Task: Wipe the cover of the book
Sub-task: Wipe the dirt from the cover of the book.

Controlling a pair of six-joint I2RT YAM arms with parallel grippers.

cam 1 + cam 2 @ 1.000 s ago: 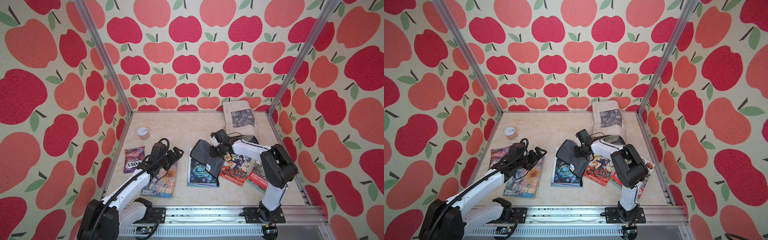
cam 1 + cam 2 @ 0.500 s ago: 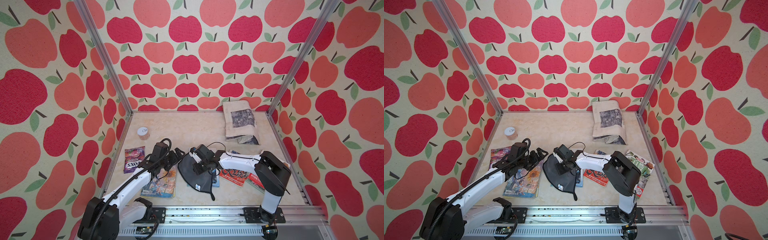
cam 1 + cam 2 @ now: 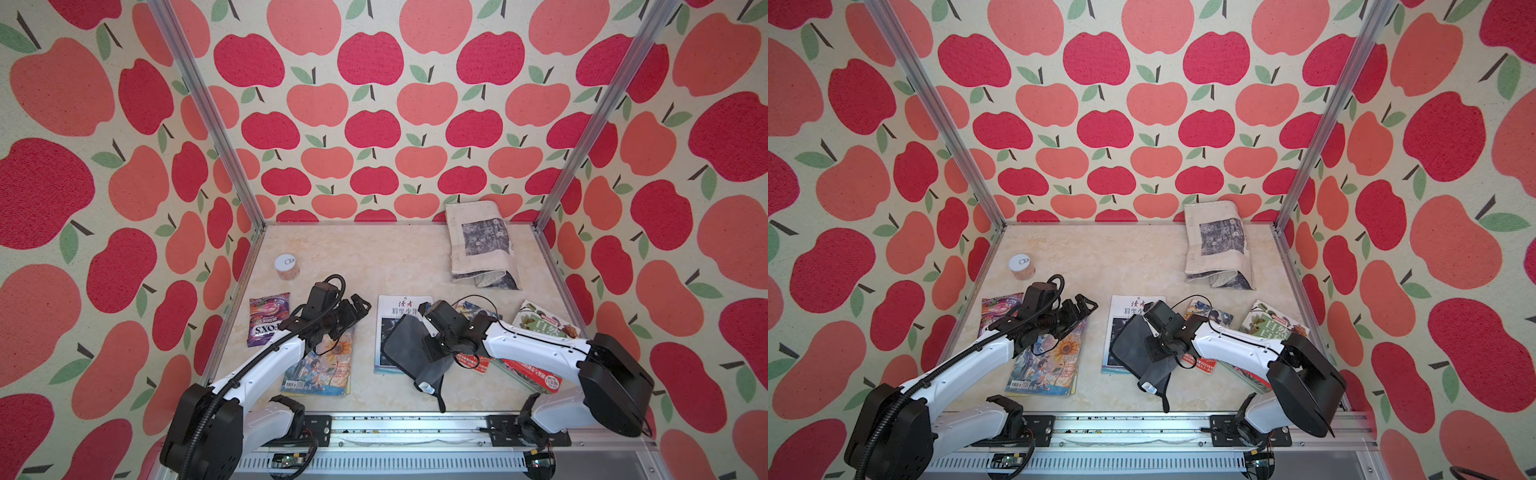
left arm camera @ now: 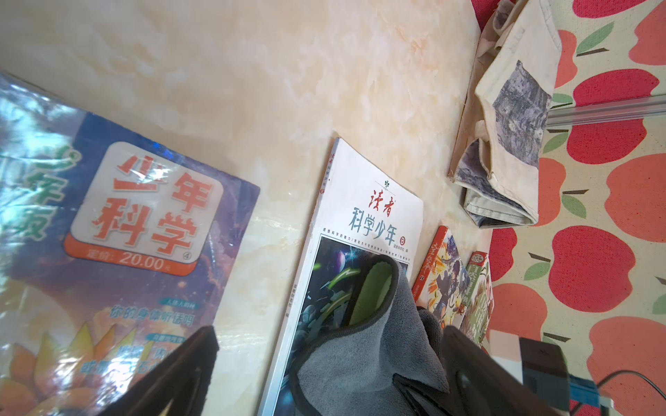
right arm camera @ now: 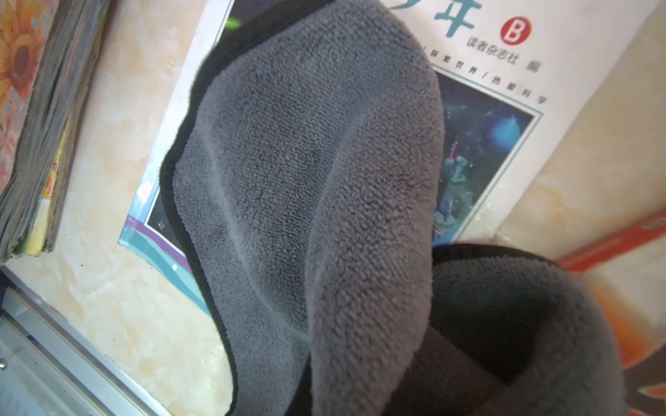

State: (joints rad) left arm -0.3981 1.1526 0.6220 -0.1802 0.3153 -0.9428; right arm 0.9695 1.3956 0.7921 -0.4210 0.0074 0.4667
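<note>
Grey fleece cloth (image 3: 405,347) is clamped in my right pincer (image 3: 430,351), the jaws shut tight on a bunched fold. Its tail trails past the near edge of the book (image 3: 401,305) onto the marbled table (image 3: 374,257). The book lies flat mid-table. The cloth covers the dark picture half of its cover, and the white title band beyond it is bare. Under my right arm lie a red comic (image 3: 469,362) and a green magazine (image 3: 544,324), side by side. My left pincer (image 3: 360,306) stands wide and empty over the far corner of the sunflower magazine (image 3: 328,365), apart from the book; it does not touch the magazine. Farther left lies a purple candy bag (image 3: 266,320), beyond it a small can (image 3: 286,266), and a printed tote (image 3: 482,245) rests against the back wall.
</note>
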